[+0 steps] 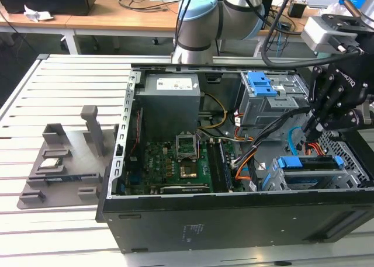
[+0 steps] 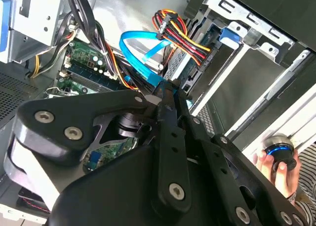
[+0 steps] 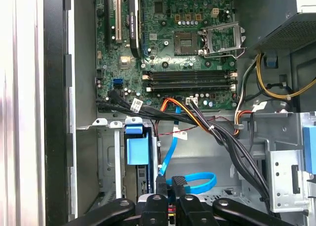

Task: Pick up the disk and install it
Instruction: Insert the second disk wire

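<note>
The disk sits in the metal cage in the corner of the open computer case, with its blue rails around it. It lies flat, and its long side runs from the exterior view's left to the exterior view's right. The jaws hang just above it, next to the blue cable. They are squeezed close together, and I cannot see anything held between them.

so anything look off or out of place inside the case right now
Nothing looks broken or spilled. The CPU socket on the motherboard stands open and bare, and a blue data cable loops loose beside the drive cage, where the gripper reaches. A hand shows outside the case.
</note>
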`<state>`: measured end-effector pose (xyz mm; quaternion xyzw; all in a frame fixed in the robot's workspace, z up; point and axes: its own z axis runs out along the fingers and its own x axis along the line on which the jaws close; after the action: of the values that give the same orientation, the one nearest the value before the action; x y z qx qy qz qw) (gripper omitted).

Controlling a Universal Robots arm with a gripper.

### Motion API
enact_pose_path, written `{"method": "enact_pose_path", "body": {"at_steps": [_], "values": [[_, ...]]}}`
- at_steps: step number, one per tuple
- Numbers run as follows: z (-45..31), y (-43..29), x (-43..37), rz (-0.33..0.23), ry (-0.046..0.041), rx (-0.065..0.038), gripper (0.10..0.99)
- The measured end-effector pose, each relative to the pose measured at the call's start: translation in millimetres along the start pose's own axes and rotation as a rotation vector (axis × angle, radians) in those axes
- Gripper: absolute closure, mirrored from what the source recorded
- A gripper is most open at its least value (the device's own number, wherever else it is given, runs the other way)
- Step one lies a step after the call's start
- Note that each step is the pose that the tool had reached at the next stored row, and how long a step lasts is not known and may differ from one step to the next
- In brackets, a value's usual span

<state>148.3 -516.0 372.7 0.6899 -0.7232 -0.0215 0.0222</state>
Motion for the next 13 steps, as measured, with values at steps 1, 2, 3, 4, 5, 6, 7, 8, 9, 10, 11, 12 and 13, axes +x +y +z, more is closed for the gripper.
{"method": "enact_pose_path", "body": {"at_steps": [1, 2, 3, 4, 5, 6, 7, 8, 9, 10, 11, 12, 13], "values": [[0.0, 0.0, 0.0, 0.0, -0.0001, 0.0, 0.925], [0.0, 0.0, 0.0, 0.0, 0.0, 0.0, 0.925], [0.0, -0.1, 1.0, 0.0, 0.0015, 0.0, 0.925], [0.1, -0.2, 3.8, 0.0, 0.0048, 0.0, 0.925], [0.2, -0.3, 6.0, 0.0, 0.0064, 0.0, 0.925], [2.0, -0.7, 12.1, 0.0, 0.0069, 0.0, 0.925], [6.2, -1.2, 16.7, -0.001, 0.0069, 0.0, 0.925], [8.1, -1.4, 18.0, -0.001, 0.0067, 0.0, 0.925], [10.1, -1.5, 19.0, -0.002, 0.0067, 0.0, 0.925], [12.8, -1.8, 19.5, -0.004, 0.0071, 0.0, 0.925], [14.5, -2.3, 19.5, -0.005, 0.0071, 0.0, 0.925], [15.7, -2.8, 19.5, -0.006, 0.0073, 0.0, 0.925], [17.0, -3.7, 19.5, -0.007, 0.0076, 0.0, 0.925]]}}
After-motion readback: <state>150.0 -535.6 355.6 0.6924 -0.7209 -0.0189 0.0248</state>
